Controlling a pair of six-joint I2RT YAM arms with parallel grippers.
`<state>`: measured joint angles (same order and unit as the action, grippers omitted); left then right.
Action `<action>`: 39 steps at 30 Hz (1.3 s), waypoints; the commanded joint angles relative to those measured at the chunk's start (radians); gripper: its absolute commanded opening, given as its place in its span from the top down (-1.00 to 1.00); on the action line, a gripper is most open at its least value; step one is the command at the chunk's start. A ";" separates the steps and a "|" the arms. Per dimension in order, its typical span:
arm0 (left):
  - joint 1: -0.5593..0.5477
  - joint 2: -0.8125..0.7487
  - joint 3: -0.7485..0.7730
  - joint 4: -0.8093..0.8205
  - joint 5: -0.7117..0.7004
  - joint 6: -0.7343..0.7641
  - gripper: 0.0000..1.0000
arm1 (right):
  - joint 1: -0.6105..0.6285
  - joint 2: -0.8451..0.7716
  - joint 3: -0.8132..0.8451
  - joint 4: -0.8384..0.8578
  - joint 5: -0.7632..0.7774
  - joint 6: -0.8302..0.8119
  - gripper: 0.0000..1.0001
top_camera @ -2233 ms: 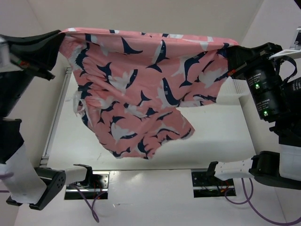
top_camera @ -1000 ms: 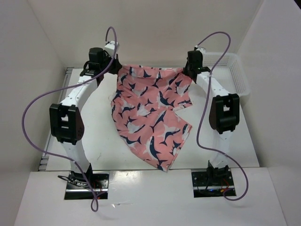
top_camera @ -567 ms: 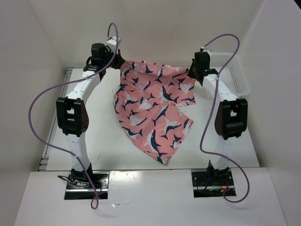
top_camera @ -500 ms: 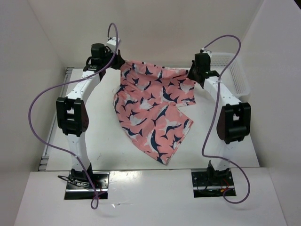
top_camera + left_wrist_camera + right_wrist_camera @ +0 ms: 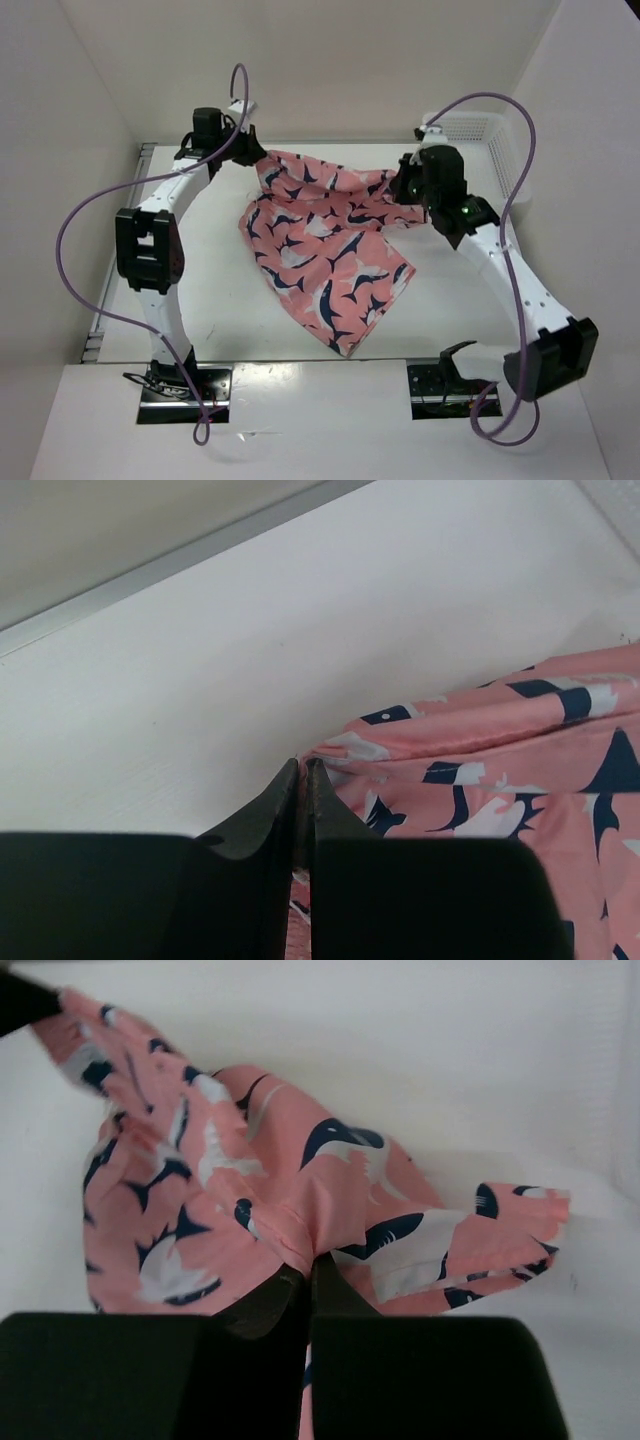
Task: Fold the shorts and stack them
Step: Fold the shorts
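Note:
The salmon-pink shark-print shorts (image 5: 325, 240) lie spread on the white table, stretched between both arms along their far edge. My left gripper (image 5: 250, 152) is shut on the far left corner of the shorts (image 5: 470, 770); its jaws pinch the cloth edge (image 5: 302, 765) well above the table. My right gripper (image 5: 405, 185) is shut on a fold at the far right side of the shorts (image 5: 190, 1190), cloth bunched between the fingertips (image 5: 308, 1260). One leg trails toward the near edge of the table.
A white mesh basket (image 5: 505, 150) stands at the far right corner of the table (image 5: 200, 290). Purple cables loop above both arms. Enclosure walls rise at the back and on both sides. A metal rail runs along the table's left edge.
Both grippers have lowered the shorts from hanging high to lying on the table. In the last half second the right gripper moved nearer and higher, and the cloth's far edge slackened.

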<state>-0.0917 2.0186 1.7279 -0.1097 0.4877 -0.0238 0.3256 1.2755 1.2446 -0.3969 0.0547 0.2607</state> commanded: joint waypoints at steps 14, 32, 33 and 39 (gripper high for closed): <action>0.046 -0.067 -0.128 0.156 0.147 0.024 0.99 | 0.457 -0.166 -0.230 -0.169 -0.124 -0.008 1.00; 0.170 -0.276 -0.439 0.065 0.192 0.024 0.99 | 0.719 -0.094 -0.284 -0.169 -0.207 -0.020 1.00; 0.170 -0.291 -0.439 0.053 0.192 0.024 0.99 | 0.719 -0.094 -0.284 -0.169 -0.207 -0.020 1.00; 0.199 -0.432 -0.496 -0.120 0.193 0.024 0.99 | 0.765 -0.105 -0.284 -0.178 -0.172 -0.011 1.00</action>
<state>0.0845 1.6966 1.2556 -0.1658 0.6464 -0.0257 1.0588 1.1828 0.9554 -0.5636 -0.1261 0.2493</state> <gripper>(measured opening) 0.098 0.004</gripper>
